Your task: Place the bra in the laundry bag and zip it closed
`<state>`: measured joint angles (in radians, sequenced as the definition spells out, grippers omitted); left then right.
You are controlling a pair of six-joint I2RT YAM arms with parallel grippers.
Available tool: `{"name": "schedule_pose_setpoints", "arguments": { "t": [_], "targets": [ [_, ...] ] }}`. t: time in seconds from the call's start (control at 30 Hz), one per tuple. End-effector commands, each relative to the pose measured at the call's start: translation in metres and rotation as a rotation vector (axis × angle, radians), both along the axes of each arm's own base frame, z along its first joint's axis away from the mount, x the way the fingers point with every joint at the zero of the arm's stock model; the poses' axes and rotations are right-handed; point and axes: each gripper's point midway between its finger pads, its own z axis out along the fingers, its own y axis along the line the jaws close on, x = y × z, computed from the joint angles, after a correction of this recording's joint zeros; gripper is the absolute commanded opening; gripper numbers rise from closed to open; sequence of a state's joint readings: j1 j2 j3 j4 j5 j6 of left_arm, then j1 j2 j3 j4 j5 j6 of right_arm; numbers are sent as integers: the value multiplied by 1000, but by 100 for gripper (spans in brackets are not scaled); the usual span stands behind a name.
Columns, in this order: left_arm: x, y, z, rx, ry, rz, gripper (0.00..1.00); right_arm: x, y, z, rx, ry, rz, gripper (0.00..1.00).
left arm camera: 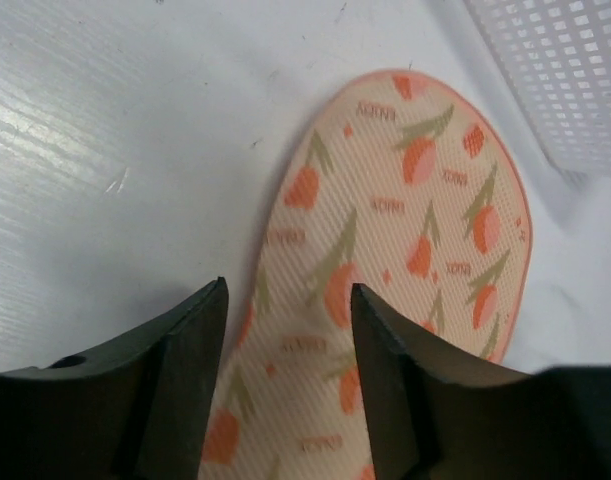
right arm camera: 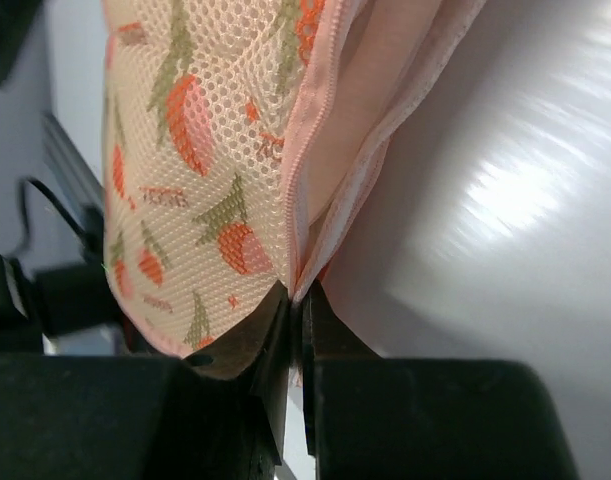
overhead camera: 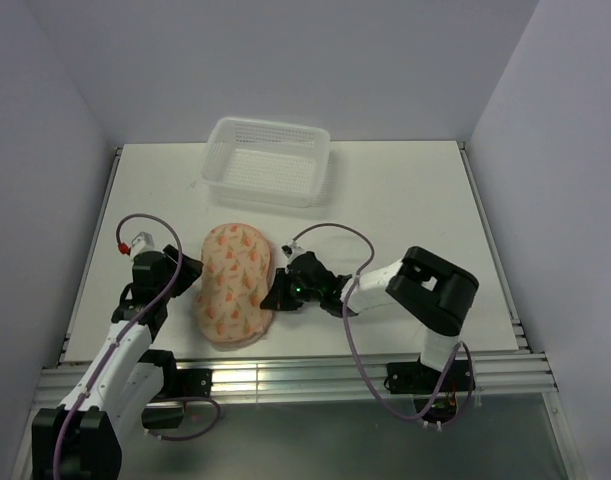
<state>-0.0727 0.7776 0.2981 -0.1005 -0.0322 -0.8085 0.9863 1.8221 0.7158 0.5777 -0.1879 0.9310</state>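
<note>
Edges: laundry bag (overhead camera: 235,285) lies flat on the white table (overhead camera: 415,190) between my two arms. Its near end is close to the front rail (overhead camera: 315,375).
Room: I've got open surface to the right and beyond the bag. The white mesh basket (overhead camera: 268,160) stands at the far edge, apart from the bag.
Left gripper (overhead camera: 193,268): it's at the bag's left rim with the jaws spread, pinching nothing.
Right gripper (overhead camera: 275,297): it's at the bag's right rim with the jaws pressed together, nipping the bag's seam edge.
Bag contents: I can't tell. The printed shell hides the inside, and only pale pink lining (right arm camera: 375,100) shows in the gap.
Left wrist view: my two dark fingers (left arm camera: 180,380) hang over the printed top with the bag's left edge between them. A corner of the basket shows at upper right.
Right wrist view: the zipper (right arm camera: 303,170) runs down the rim into my closed jaws. The seam gapes above the pinch, which the overhead camera doesn't show me.
Top view: this is the only one showing both arms, the whole peanut outline and the table's borders.
</note>
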Motion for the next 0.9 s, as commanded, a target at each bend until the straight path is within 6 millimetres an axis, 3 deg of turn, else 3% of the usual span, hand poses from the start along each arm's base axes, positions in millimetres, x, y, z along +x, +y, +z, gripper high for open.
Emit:
{"name": "schedule_pose_setpoints", "arguments": {
  "t": [0.0,0.03,0.1,0.17,0.2,0.23,0.27,0.3,0.33,0.4,0.47,0.53,0.63,0.67,0.73,0.77,0.83,0.87],
  "targets": [
    [7,1,20,13,-30,-1,61,-12,-35,8,-110,-53,138,6],
    [9,-1,20,9,-31,-7,62,-17,-42,9,-133,-86,232,6],
    [12,-4,23,-5,-58,-19,67,-12,-67,8,-227,-91,309,8],
    [12,-7,18,-23,-62,-25,71,-2,-79,16,-262,-97,328,14],
    [14,-12,21,-37,-83,-44,74,15,-92,15,-300,-115,313,32],
    [15,-15,21,-45,-94,-59,75,21,-104,9,-364,-85,297,43],
    [15,-19,21,-54,-102,-86,76,49,-108,15,-427,-134,229,50],
    [16,-21,22,-53,-110,-97,76,65,-121,17,-476,-156,198,64],
    [17,-21,20,-45,-106,-108,77,75,-128,21,-509,-168,167,69],
    [18,-23,19,-38,-110,-125,79,103,-137,49,-531,-245,49,76],
    [25,-26,21,-56,-133,-129,80,106,-137,81,-470,-307,-8,80],
    [33,-27,21,-68,-152,-125,80,88,-132,93,-373,-296,-31,81],
    [48,-23,20,-43,-142,-109,80,43,-127,99,-162,-279,-87,82],
    [51,-23,18,-39,-136,-111,80,17,-137,80,-137,-240,-91,82],
    [57,-21,10,-30,-108,-102,80,0,-136,74,-52,-177,-166,83],
    [60,-21,10,-25,-117,-105,80,-27,-134,59,-41,-146,-125,84],
    [65,-21,4,-18,-104,-111,79,-43,-121,62,22,-109,-125,89],
    [66,-20,2,-13,-102,-112,76,-60,-112,60,37,-101,-73,90]
  ]
}}
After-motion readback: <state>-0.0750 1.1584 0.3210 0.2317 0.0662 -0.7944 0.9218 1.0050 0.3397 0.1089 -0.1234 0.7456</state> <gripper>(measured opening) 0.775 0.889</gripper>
